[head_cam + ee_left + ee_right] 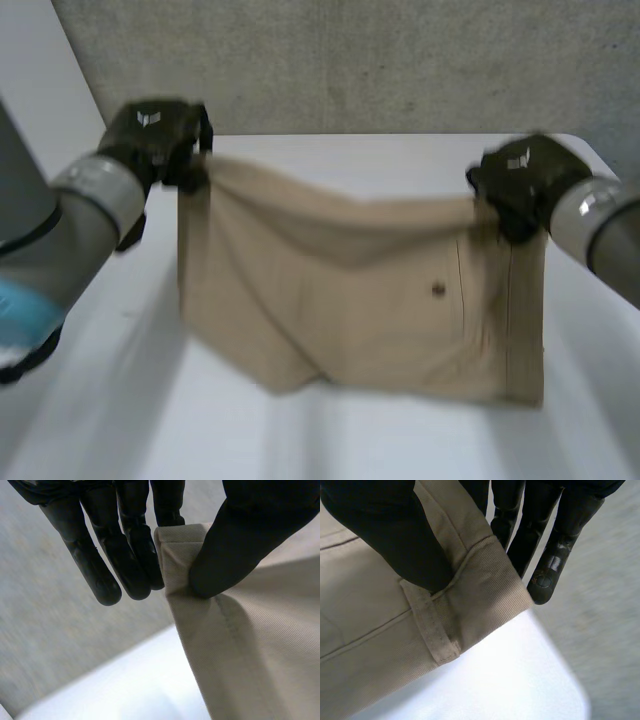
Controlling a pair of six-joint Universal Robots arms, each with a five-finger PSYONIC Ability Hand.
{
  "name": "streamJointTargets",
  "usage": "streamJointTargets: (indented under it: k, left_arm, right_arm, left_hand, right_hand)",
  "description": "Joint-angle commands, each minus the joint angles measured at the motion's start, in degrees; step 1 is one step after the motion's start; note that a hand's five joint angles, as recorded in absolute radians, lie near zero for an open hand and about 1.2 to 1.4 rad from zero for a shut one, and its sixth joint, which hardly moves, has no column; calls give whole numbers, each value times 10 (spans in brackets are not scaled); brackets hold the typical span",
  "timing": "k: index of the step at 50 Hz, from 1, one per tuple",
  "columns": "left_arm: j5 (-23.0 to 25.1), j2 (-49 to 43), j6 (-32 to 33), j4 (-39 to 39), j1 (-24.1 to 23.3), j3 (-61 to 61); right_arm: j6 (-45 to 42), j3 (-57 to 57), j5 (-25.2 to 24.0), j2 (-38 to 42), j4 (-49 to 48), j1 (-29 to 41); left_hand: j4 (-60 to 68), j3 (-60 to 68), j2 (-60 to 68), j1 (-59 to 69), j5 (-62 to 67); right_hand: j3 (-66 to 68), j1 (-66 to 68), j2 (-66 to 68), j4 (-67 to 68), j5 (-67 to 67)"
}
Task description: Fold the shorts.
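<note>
Currently pinching the shorts (350, 310) at both top corners, raised above the counter (400, 440), cloth sagging between and leg ends hanging down near it. At the left corner, left hand (155, 135) with thumb pressing the hem against straight fingers (100, 570). At the right corner, right hand (525, 180) clamping the waistband beside a belt loop (432, 630), thumb against fingers (555, 555).

Soft, dim light; the white table (530, 680) glares below the shorts (370, 645).
</note>
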Motion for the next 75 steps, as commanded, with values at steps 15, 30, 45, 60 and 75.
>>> streamJointTargets:
  k: [15, 30, 45, 60, 75]
  left_arm:
    - [-92, 30, 2, 263, -2, 179]
    - [-50, 64, -2, 299, 16, -280]
    - [-48, 31, 3, 215, -12, -379]
    - [-47, 145, 44, 34, -20, -425]
    - [-48, 197, 129, -38, -57, -459]
  right_arm:
    - [-36, -118, 76, -5, -390, 48]
    - [-35, 95, 23, 80, -348, 67]
    - [-30, 191, 27, 90, -228, 61]
    - [-22, 267, 25, 8, -89, 59]
    - [-37, 285, 18, -26, -15, 49]
  left_hand:
    - [115, 117, 113, 148, 147]
    - [115, 117, 113, 148, 147]
    - [115, 117, 113, 148, 147]
    - [115, 117, 113, 148, 147]
    - [115, 117, 113, 148, 147]
  right_hand:
    - [124, 244, 124, 117, 138]
    - [124, 244, 124, 117, 138]
    - [124, 244, 124, 117, 138]
    - [124, 244, 124, 117, 138]
    - [124, 244, 124, 117, 138]
